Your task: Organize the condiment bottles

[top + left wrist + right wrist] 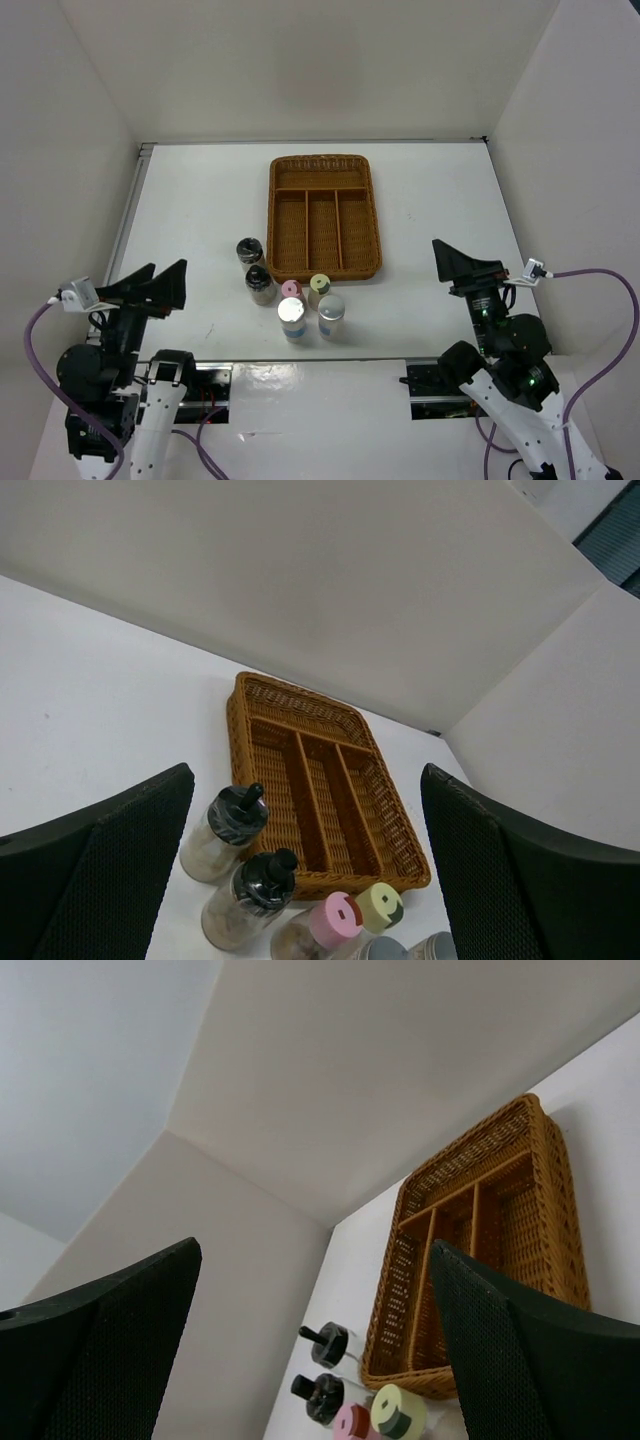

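Left tool (166,270) and right tool (446,256) hang spread and empty over the counter (200,200). Six condiment bottles (293,312) huddle beside the wicker tray's (273,215) near-left corner, seemingly touching; grabbing one could topple its neighbours.

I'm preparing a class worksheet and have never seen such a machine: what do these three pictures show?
This is a two-armed robot bolted to a white table. One picture looks down from above. The other two come from a camera on each wrist, so the dark shapes at their sides are that arm's own fingers. The left gripper and the right gripper stand open and hold nothing. On the table lie a brown wicker tray, its compartments empty, and, by its near left corner, six small condiment bottles, standing upright.
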Robot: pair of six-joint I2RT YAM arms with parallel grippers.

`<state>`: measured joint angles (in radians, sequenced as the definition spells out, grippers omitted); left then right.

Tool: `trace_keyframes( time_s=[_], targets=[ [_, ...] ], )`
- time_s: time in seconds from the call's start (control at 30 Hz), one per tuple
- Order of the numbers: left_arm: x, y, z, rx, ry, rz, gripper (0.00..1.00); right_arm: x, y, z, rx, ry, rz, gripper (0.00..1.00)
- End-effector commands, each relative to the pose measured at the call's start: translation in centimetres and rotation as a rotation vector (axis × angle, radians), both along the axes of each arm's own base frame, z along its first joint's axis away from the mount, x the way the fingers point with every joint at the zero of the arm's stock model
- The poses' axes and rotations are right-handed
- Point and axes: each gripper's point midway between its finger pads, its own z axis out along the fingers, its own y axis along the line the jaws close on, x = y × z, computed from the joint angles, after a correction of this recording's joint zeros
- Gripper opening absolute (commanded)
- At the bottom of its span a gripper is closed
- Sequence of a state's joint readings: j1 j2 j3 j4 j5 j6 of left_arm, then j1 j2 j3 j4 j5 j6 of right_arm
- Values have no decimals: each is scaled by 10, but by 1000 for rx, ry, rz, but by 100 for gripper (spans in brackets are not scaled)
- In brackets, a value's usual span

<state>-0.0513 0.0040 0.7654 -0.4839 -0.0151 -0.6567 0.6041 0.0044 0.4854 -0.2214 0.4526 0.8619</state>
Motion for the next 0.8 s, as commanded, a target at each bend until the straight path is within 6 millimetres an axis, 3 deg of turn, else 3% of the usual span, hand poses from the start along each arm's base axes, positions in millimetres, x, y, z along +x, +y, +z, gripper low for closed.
trace_keyframes(
  time_s=[0.0, 0.13, 0.17, 0.2, 0.27, 0.3, 0.4, 0.43, 0.47, 0.5, 0.57, 0.6, 0.63, 0.7, 0.77],
  targets=[
    [-6, -14, 15, 27, -13, -82, 100, -6, -2, 32, -41, -85, -3, 99],
    [21, -21, 9, 104, 112, -119, 100, 12, 10, 47, -148, -25, -4, 99],
    [23, -21, 14, 115, 124, -118, 100, 24, 20, 37, -211, 37, 7, 99],
    [29, -21, 12, 128, 156, -118, 100, 25, 20, 50, -239, 32, 1, 99],
    [49, -23, 0, 170, 275, -138, 100, 35, 25, 50, -303, 77, 2, 99],
    [51, -24, 9, 186, 278, -146, 100, 45, 34, 47, -357, 125, 17, 99],
    [88, -15, -18, 247, 477, -115, 100, 64, 49, 39, -473, 195, 44, 99],
    [96, -7, -18, 264, 504, -71, 100, 68, 54, 33, -495, 210, 58, 99],
    [103, -3, -25, 295, 546, -56, 100, 70, 55, 39, -492, 205, 58, 99],
    [116, 0, -48, 313, 661, -56, 100, 76, 61, 30, -526, 227, 70, 99],
    [129, 6, -60, 353, 749, -43, 100, 81, 63, 29, -558, 239, 72, 99],
    [139, 10, -84, 375, 858, -41, 100, 88, 66, 25, -589, 257, 66, 99],
    [148, 12, -94, 381, 903, -35, 100, 92, 68, 25, -604, 260, 66, 99],
    [151, 12, -95, 390, 901, -37, 100, 103, 80, 13, -652, 292, 102, 99],
    [155, 9, -85, 383, 849, -45, 100, 110, 89, 20, -660, 281, 124, 99]
  ],
)
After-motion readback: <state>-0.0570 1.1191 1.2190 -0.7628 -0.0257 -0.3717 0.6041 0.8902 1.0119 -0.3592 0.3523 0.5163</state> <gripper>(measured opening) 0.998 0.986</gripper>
